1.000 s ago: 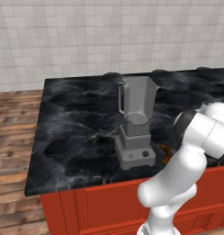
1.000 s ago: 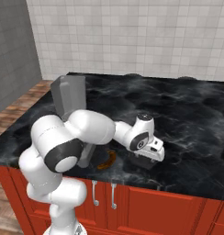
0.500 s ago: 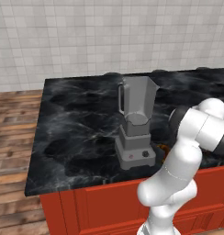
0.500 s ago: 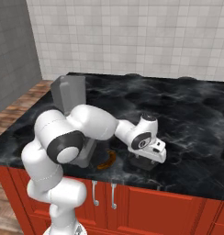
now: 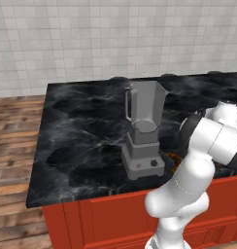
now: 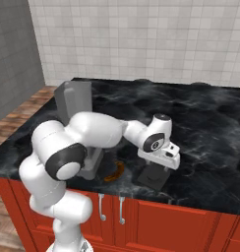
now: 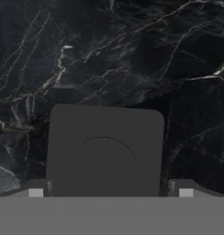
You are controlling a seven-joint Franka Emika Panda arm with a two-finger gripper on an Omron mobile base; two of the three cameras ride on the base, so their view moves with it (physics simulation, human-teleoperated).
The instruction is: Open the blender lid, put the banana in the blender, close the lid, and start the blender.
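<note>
The grey blender (image 5: 142,131) stands near the counter's front edge, its jar open at the top. In the right base view the blender (image 6: 73,101) is partly hidden behind my arm. The black blender lid (image 6: 154,177) lies flat on the counter to the right of the blender. My gripper (image 6: 157,167) hovers just over it, pointing down. In the hand view the blender lid (image 7: 104,151) sits between my fingertips (image 7: 36,192), which stand wider than the lid; the gripper (image 7: 109,193) is open. The banana (image 6: 114,172) lies between blender base and lid; the banana (image 5: 174,156) peeks out beside my arm.
The black marble counter (image 5: 76,131) tops red cabinets (image 6: 141,216) with handles below the front edge. A tiled wall (image 5: 115,39) runs behind the counter. My own arm (image 6: 97,130) arches low in front of the blender.
My arm's elbow has swung in toward the blender. The hand has stayed over the lid, and the jaws have spread slightly wider.
</note>
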